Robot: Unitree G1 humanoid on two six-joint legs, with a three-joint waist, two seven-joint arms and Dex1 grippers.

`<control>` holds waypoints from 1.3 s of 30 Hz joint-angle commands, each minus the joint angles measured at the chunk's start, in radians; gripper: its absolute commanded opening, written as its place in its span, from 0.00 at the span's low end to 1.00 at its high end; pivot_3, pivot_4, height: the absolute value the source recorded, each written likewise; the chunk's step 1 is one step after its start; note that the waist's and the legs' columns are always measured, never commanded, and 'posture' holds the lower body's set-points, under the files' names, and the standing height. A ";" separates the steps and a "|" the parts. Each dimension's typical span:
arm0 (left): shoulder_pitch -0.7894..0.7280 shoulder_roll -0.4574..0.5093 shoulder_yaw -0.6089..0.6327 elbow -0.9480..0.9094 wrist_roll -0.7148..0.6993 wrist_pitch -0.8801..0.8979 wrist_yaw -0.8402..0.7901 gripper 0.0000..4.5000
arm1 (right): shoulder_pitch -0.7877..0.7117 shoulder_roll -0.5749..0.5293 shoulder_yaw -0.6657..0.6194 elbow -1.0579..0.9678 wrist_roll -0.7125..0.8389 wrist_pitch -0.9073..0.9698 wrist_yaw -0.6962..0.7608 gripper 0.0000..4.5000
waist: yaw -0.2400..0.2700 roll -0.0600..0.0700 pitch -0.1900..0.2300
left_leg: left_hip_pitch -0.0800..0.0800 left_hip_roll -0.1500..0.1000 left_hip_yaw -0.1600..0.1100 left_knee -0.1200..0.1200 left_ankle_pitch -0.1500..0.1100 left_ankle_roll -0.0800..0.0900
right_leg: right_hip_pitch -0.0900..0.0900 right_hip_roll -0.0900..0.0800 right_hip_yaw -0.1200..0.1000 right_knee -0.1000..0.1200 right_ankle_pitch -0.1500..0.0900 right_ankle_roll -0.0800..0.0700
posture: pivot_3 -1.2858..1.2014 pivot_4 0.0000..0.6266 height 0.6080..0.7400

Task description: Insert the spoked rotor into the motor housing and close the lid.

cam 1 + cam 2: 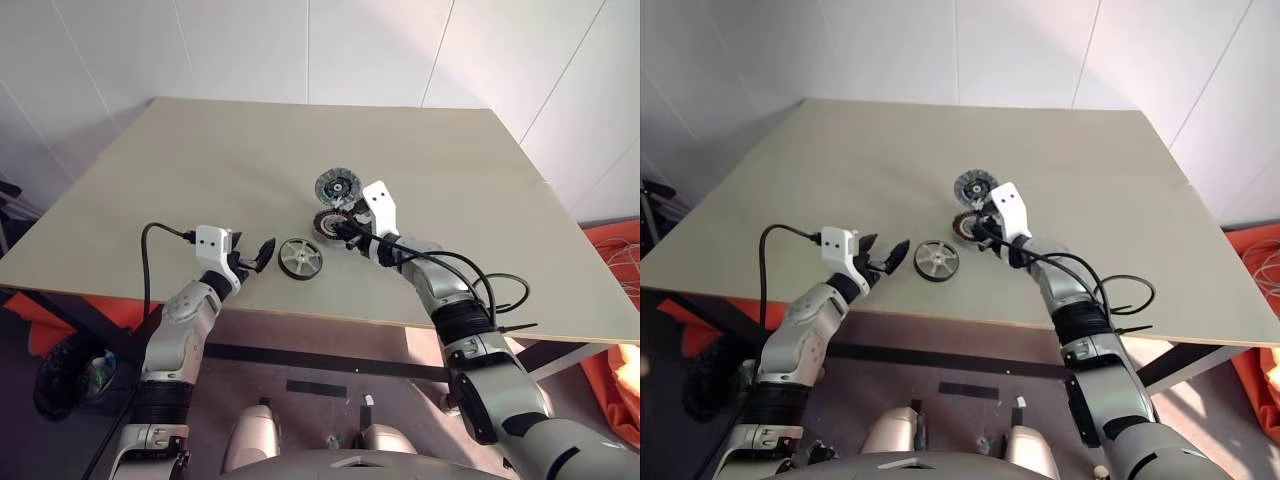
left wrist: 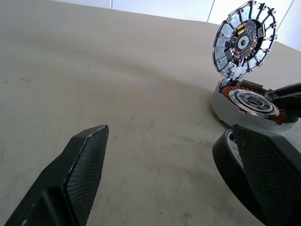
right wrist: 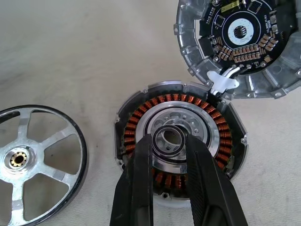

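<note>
- While the lid (image 3: 244, 42) stands tilted open behind the motor housing (image 3: 181, 141), the right fingers (image 3: 176, 181) are closed on a small bearing ring at its centre.
- The spoked rotor (image 1: 300, 258) lies flat on the bench (image 1: 200, 180), beside the released, wide-spread left fingers (image 1: 255, 257).

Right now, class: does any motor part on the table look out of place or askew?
Nothing damaged. The lid stands tipped open behind the motor housing, circuit side showing, and the spoked rotor lies flat on the table beside the housing, not yet inserted.
</note>
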 commanded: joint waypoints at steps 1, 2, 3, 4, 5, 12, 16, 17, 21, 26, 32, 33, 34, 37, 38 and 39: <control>-0.002 0.004 0.003 -0.029 0.007 -0.025 0.003 1.00 | -0.064 0.006 -0.010 0.063 -0.017 -0.054 -0.001 0.15 | 0.000 0.000 0.000 | 0.000 0.000 0.000 0.000 0.000 0.000 | 0.000 0.000 0.000 0.000 0.000 0.000 | 0.52 0.00 1.00; -0.002 0.004 0.003 -0.029 0.008 -0.026 0.003 1.00 | -0.073 0.007 -0.011 0.079 -0.018 -0.061 0.000 0.15 | 0.001 0.000 0.000 | 0.000 0.000 0.000 0.000 0.000 0.000 | 0.000 0.000 0.000 0.000 0.000 0.000 | 0.52 0.00 1.00; -0.002 0.004 0.003 -0.028 0.008 -0.027 0.003 1.00 | -0.079 0.007 -0.013 0.090 -0.020 -0.067 0.001 0.15 | 0.000 0.000 0.000 | 0.000 0.000 0.000 0.001 0.000 0.000 | 0.000 0.000 0.000 0.001 0.000 0.000 | 0.52 0.00 1.00; -0.002 0.004 0.004 -0.028 0.008 -0.027 0.002 1.00 | -0.084 0.008 -0.014 0.098 -0.021 -0.072 0.003 0.15 | 0.000 0.000 0.000 | -0.001 0.000 0.000 0.001 0.000 0.000 | -0.001 0.000 0.000 0.001 0.000 0.000 | 0.52 0.00 1.00; -0.001 0.004 0.004 -0.029 0.008 -0.027 0.003 1.00 | -0.089 0.010 -0.015 0.111 -0.023 -0.078 0.002 0.15 | 0.000 0.000 0.000 | -0.001 0.000 0.000 0.002 0.000 0.000 | -0.001 0.000 0.000 0.002 0.000 0.000 | 0.52 0.00 1.00; 0.003 0.000 0.003 -0.029 0.011 -0.030 0.004 1.00 | -0.121 0.012 -0.019 0.174 -0.032 -0.115 0.003 0.15 | 0.000 0.000 0.000 | -0.001 0.000 0.000 0.003 0.000 0.001 | -0.001 0.000 0.000 0.004 0.000 0.000 | 0.52 0.00 1.00; 0.005 -0.001 0.003 -0.028 0.013 -0.032 0.005 1.00 | -0.137 0.012 -0.021 0.199 -0.038 -0.128 0.003 0.15 | 0.000 0.000 0.000 | -0.001 0.001 0.000 0.003 -0.001 0.001 | -0.002 0.000 0.000 0.004 0.000 0.000 | 0.52 0.00 1.00; 0.007 -0.002 0.002 -0.029 0.013 -0.033 0.005 1.00 | -0.143 0.012 -0.021 0.208 -0.040 -0.132 0.002 0.15 | 0.000 0.000 0.000 | -0.001 0.001 0.000 0.003 -0.001 0.001 | -0.002 0.000 0.000 0.005 0.000 0.000 | 0.52 0.00 1.00; 0.009 -0.003 0.003 -0.029 0.014 -0.035 0.006 1.00 | -0.167 0.014 -0.024 0.247 -0.045 -0.152 0.002 0.15 | 0.000 0.000 0.000 | -0.002 0.001 0.000 0.003 -0.001 0.001 | -0.002 0.000 0.000 0.005 0.000 0.000 | 0.52 0.00 1.00; 0.016 -0.005 0.003 -0.032 0.016 -0.037 0.009 1.00 | -0.179 0.020 -0.027 0.271 -0.051 -0.164 0.006 0.15 | 0.000 0.000 0.000 | -0.003 0.001 0.000 0.004 -0.001 0.001 | -0.003 0.000 0.000 0.005 0.000 -0.001 | 0.52 0.00 1.00; 0.021 -0.002 0.003 -0.034 0.018 -0.040 0.012 1.00 | -0.173 0.029 -0.024 0.262 -0.055 -0.159 0.008 0.15 | 0.000 0.000 0.000 | -0.003 0.001 0.000 0.004 -0.001 0.001 | -0.004 0.000 0.000 0.006 0.000 -0.001 | 0.52 0.00 1.00; 0.021 -0.001 0.003 -0.033 0.018 -0.040 0.012 1.00 | -0.171 0.029 -0.024 0.260 -0.055 -0.159 0.010 0.15 | 0.000 0.000 0.000 | -0.003 0.001 0.000 0.004 -0.001 0.001 | -0.004 0.000 0.000 0.006 0.000 -0.001 | 0.52 0.00 1.00; 0.022 -0.001 0.003 -0.035 0.018 -0.039 0.013 1.00 | -0.169 0.029 -0.023 0.257 -0.055 -0.157 0.011 0.15 | 0.000 0.000 0.000 | -0.003 0.001 0.000 0.004 -0.001 0.001 | -0.004 0.000 0.000 0.006 0.000 -0.001 | 0.52 0.00 1.00; 0.022 0.000 0.002 -0.035 0.018 -0.039 0.013 1.00 | -0.165 0.028 -0.024 0.256 -0.055 -0.155 0.012 0.15 | 0.000 0.000 0.000 | -0.003 0.001 0.000 0.004 -0.001 0.001 | -0.004 0.000 0.000 0.006 0.000 -0.001 | 0.52 0.00 1.00; 0.021 0.001 0.001 -0.033 0.018 -0.040 0.013 1.00 | -0.164 0.028 -0.025 0.255 -0.055 -0.154 0.013 0.15 | 0.000 0.000 0.000 | -0.003 0.001 0.000 0.004 -0.001 0.001 | -0.004 0.000 0.000 0.006 0.000 -0.001 | 0.52 0.00 1.00; 0.020 0.001 0.001 -0.031 0.019 -0.041 0.013 1.00 | -0.163 0.027 -0.025 0.255 -0.055 -0.153 0.013 0.15 | 0.000 0.000 0.000 | -0.003 0.001 0.000 0.004 -0.001 0.001 | -0.004 0.000 0.000 0.006 0.000 -0.001 | 0.52 0.00 1.00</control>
